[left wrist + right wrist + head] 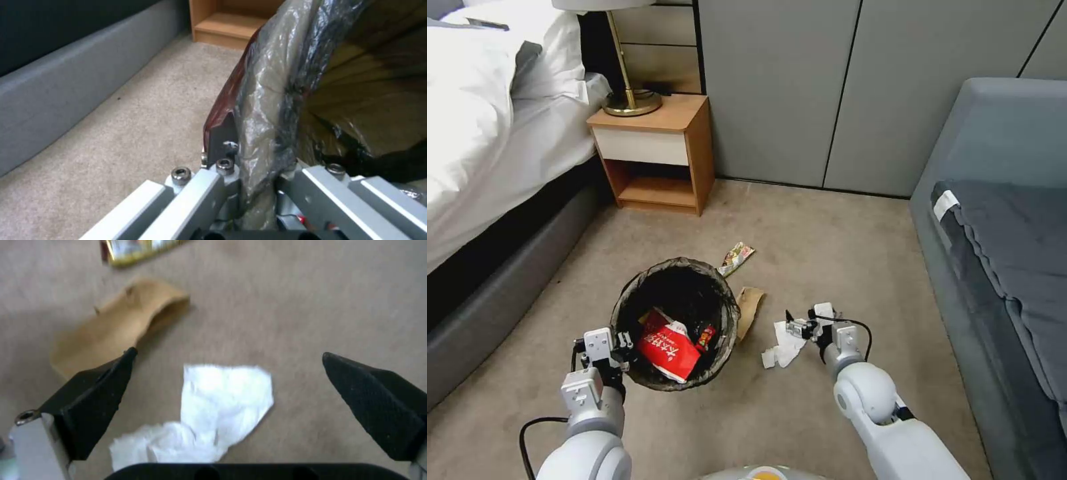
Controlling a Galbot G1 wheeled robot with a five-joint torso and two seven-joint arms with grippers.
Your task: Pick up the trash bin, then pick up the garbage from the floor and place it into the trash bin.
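Carpet (800, 413): wrapper (736, 257), cardboard (750, 308), paper (784, 345)

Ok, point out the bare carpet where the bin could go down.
Bare carpet lies between the wooden nightstand and the bag-lined dark trash bin, and along the grey sofa. Crowded beside the bin: colourful wrapper, brown cardboard scrap, white crumpled paper.

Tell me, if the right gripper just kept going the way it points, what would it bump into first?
Most likely the white paper on the carpet. The right gripper is open, pointing down with the paper between its fingers. The cardboard scrap lies off to one side, probably out of line.
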